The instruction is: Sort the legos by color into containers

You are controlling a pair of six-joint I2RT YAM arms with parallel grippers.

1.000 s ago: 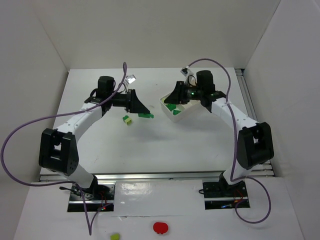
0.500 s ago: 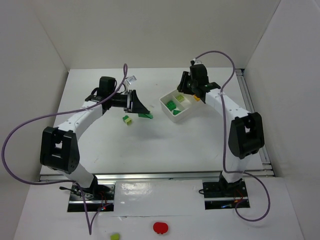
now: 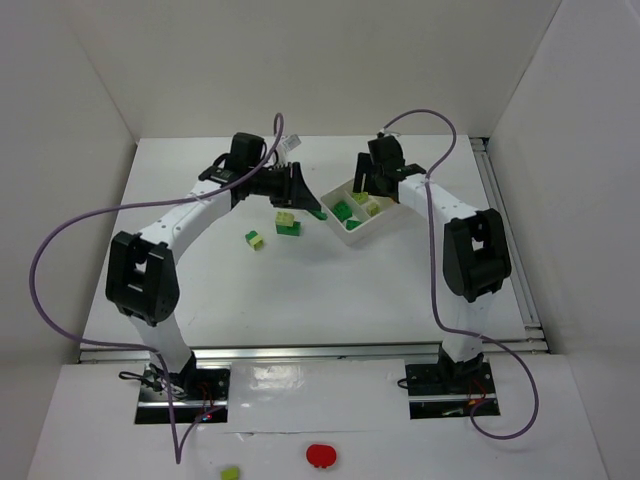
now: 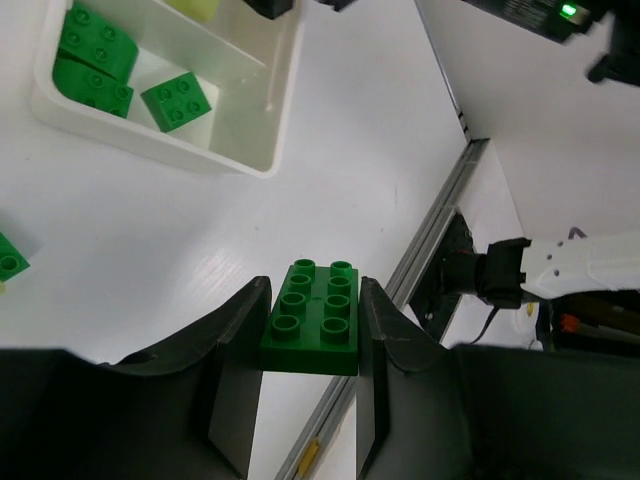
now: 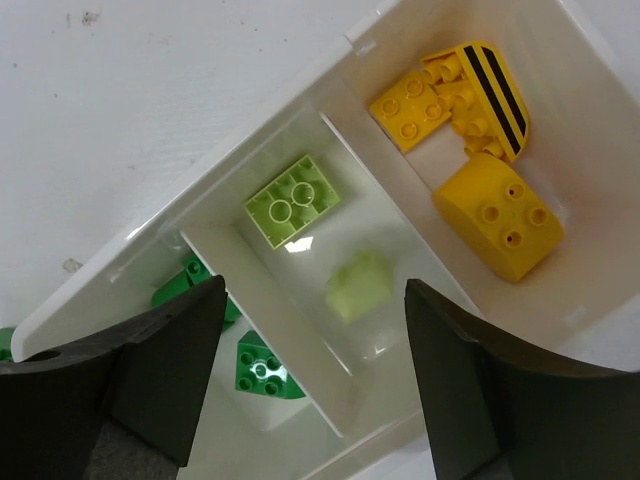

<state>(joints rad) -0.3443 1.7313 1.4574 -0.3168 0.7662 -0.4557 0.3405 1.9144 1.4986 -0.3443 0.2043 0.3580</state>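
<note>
A dark green brick, two studs by four, sits clamped between the two fingers of the left end effector, studs facing the wrist camera, lifted clear of the tabletop. The fingers press on its long sides, closed only to the brick's width.

Just beside it lies the white tray, angled on the tabletop. In the right wrist view its three compartments show sorted contents: yellow bricks in one end compartment, one of them with black stripes; pale lime bricks in the middle; dark green bricks in the other end. The left wrist view shows three dark green pieces in that compartment.

Two loose pieces lie on the tabletop left of the tray: a green brick with a lime piece against it, and a lime brick joined to a green one farther left, apart from it.

The right end effector hangs over the tray with fingers spread wide, holding nothing, pointing down at a slant.

The left arm stretches from its base across toward the tray. The right arm reaches far out, wrist folded back over the tray.
</note>
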